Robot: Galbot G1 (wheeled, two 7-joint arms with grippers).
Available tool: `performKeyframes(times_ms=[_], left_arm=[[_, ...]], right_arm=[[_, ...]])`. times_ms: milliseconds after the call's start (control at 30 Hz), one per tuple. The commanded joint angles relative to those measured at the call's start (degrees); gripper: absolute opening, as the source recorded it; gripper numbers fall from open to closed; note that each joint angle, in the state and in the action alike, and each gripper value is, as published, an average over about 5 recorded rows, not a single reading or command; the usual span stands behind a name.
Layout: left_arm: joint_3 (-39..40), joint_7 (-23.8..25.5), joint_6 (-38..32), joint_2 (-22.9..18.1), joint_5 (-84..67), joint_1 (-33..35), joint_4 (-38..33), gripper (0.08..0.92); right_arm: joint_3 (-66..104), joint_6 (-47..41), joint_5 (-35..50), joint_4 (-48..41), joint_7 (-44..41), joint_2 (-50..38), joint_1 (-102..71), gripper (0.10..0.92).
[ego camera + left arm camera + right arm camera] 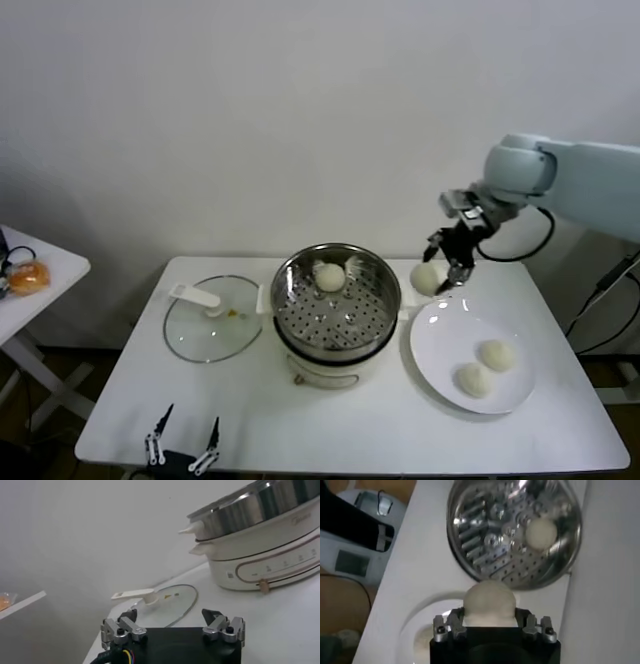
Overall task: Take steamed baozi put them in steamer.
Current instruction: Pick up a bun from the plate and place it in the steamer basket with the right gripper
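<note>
**Right gripper carries a baozi between plate and steamer**

Right gripper (447, 272) hangs above the table (330, 435), toward the far right part of the tabletop, its fingers clamped on one steamed baozi (427, 277). That bun sits in the air just beside the steamer's right rim and above the far edge of the white plate (440, 345). The right wrist view shows the pale bun (489, 601) wedged between the two finger pads, with the perforated basket beyond it.

The steamer (300, 290), a shiny steel basket on a cream electric pot base (260, 555), stands at the middle of the tabletop. One baozi (328, 276) already lies inside, at the far side of the perforated floor. Two more baozi (497, 354) (472, 379) rest close together on the plate, near the right edge.

A glass lid (213, 320) lies flat left of the steamer. The left gripper (182, 443) waits low at the near left edge, fingers spread and holding nothing. An orange bun-like thing (28, 277) sits on a side table (50, 262) well to the left.
</note>
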Motion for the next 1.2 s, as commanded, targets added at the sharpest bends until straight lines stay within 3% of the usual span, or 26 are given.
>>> performKeyframes(times_ms=[33,500,767,1200], left_arm=[[0.1,0.1,0.0,-1.3,0.1,-0.1,-0.2,0.823],[0.1,0.4,-0.2,-0.9,0.0,-0.3,-0.2,0.823],[0.0,0.5,-0.2,-0.7,0.0,-0.5,0.0,0.823],[-0.2,0.6,-0.3,-0.6,0.0,-0.3,0.1,0.823]], right_arm=[[7.0,-6.6,8.8,2.7,4.8,12.6,-0.9,0.670],[8.0,-7.9,-1.3,-13.0,8.5,28.0,-16.1,0.670],[9.5,-7.8,-6.1,-19.9,9.4,31.7,-22.8,0.675],[9.7,-7.6,-8.8,-22.0,9.2,33.0,-26.3,0.679]])
